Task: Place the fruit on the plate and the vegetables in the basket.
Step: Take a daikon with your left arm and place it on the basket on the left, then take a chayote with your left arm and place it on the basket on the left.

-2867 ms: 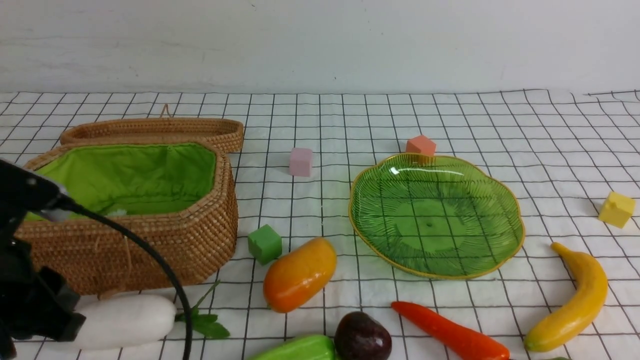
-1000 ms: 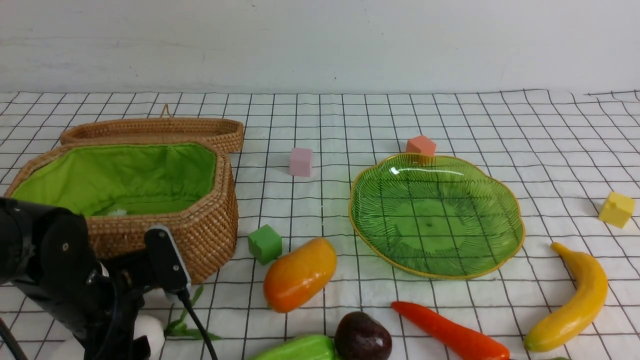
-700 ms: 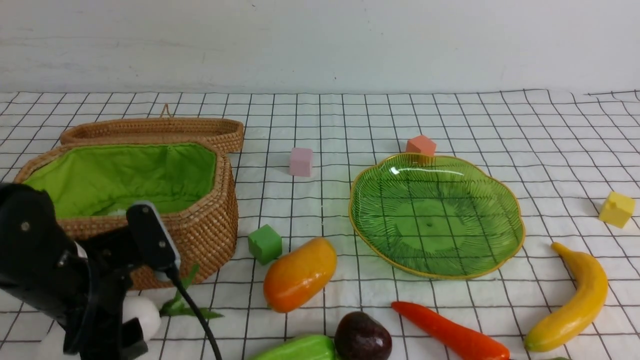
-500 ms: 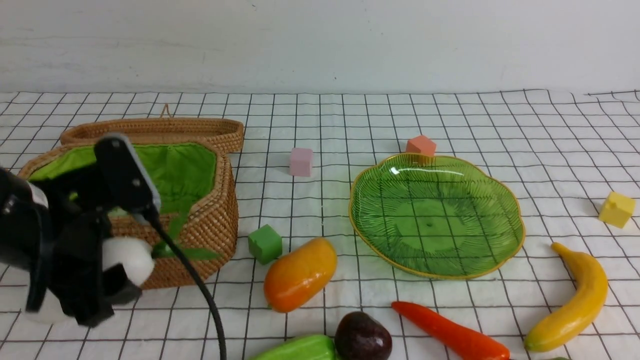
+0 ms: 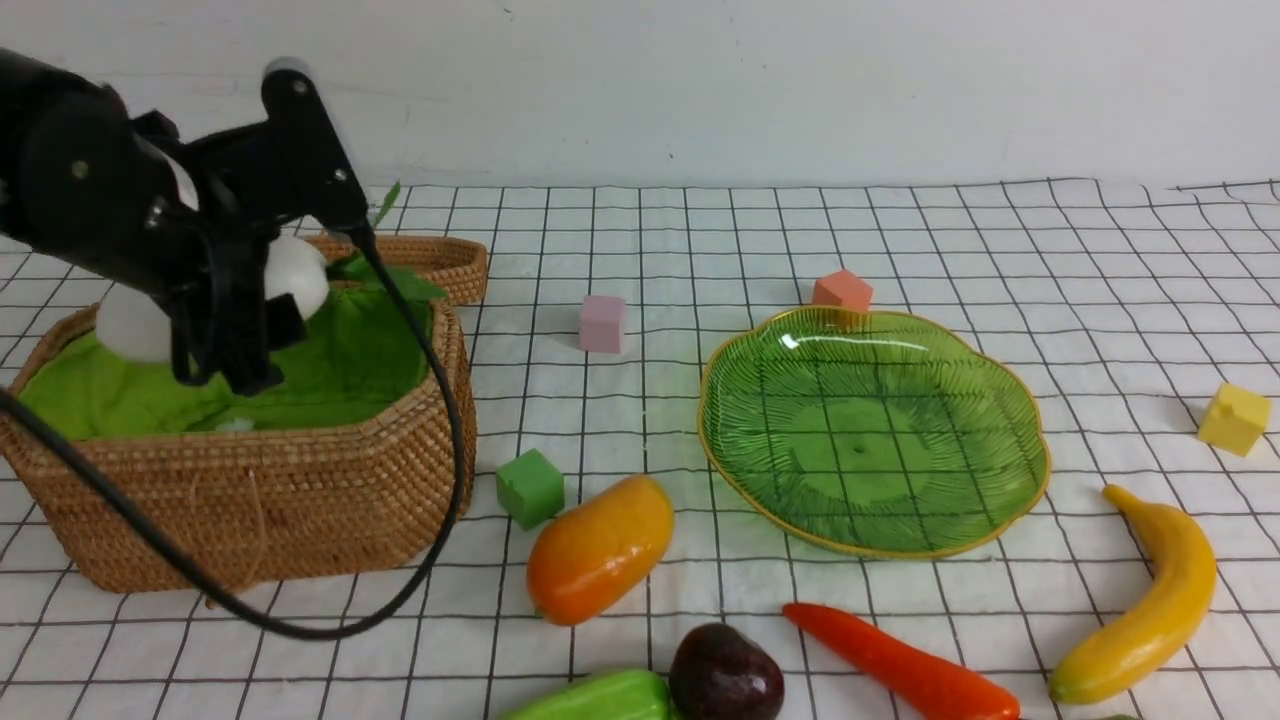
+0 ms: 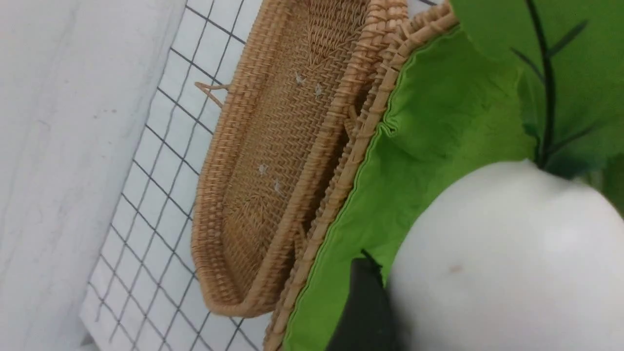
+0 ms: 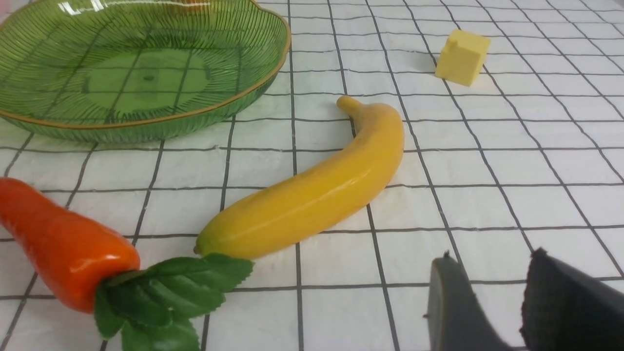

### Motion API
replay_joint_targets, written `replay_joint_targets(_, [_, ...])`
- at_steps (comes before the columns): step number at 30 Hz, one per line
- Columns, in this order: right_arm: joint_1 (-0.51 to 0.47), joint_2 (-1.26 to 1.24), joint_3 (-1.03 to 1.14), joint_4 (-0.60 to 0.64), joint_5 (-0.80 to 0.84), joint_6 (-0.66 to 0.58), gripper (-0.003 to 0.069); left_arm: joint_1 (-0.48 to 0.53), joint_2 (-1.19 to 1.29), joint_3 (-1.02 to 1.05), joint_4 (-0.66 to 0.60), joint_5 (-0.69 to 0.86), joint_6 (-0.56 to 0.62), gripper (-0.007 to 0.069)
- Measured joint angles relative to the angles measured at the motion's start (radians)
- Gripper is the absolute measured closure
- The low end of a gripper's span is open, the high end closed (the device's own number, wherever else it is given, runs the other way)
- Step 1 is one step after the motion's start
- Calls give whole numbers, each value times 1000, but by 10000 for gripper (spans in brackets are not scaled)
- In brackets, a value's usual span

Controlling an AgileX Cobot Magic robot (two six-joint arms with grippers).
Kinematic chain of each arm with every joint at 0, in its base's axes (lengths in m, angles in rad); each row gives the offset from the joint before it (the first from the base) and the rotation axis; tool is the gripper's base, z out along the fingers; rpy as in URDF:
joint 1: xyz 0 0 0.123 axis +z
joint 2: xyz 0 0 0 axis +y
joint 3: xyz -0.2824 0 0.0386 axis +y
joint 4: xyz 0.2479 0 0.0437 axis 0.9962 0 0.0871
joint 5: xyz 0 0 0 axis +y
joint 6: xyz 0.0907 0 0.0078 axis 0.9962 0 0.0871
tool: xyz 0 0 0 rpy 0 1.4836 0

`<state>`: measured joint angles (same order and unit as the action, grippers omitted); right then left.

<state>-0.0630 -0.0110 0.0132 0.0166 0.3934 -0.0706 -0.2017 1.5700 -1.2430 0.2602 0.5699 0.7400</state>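
None of six pieces is placed yet: left fingers [image 6: 363,312] hold the white, green-leaved toy radish [image 5: 295,272] over the green-lined wicker basket [image 5: 300,490] by the tabletop's [image 5: 640,250] left edge, right fingers [image 7: 453,312] stand narrow and empty, the gold-rimmed green glass plate [image 5: 870,440] bare

A plain, pale grey-white painted wall [image 5: 800,90] with faint scuffs runs across the back. Below it spreads a white cloth with thin black grid lines [image 5: 1000,230] — slightly wrinkled, its far edge uneven against the wall. Light is soft and even; shadows are faint.
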Motion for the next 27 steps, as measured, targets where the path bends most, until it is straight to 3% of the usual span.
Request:
replay_joint_targets(9, [0, 0, 0, 0, 0, 0, 414, 0, 87, -3, 44, -33, -147, 95])
replay_joint_targets(13, [0, 0, 0, 1, 0, 0, 414, 0, 73, 0, 45, -11, -202, -24])
replay_joint_targets(19, [0, 0, 0, 0, 0, 0, 414, 0, -50, 78, 39, 44, -210, -38])
replay_joint_targets(23, [0, 0, 0, 0, 0, 0, 414, -46, -198, 180, -52, 42, -180, 1])
replay_joint_targets(27, [0, 0, 0, 0, 0, 0, 414, -199, -296, 264, -236, 75, -177, 34])
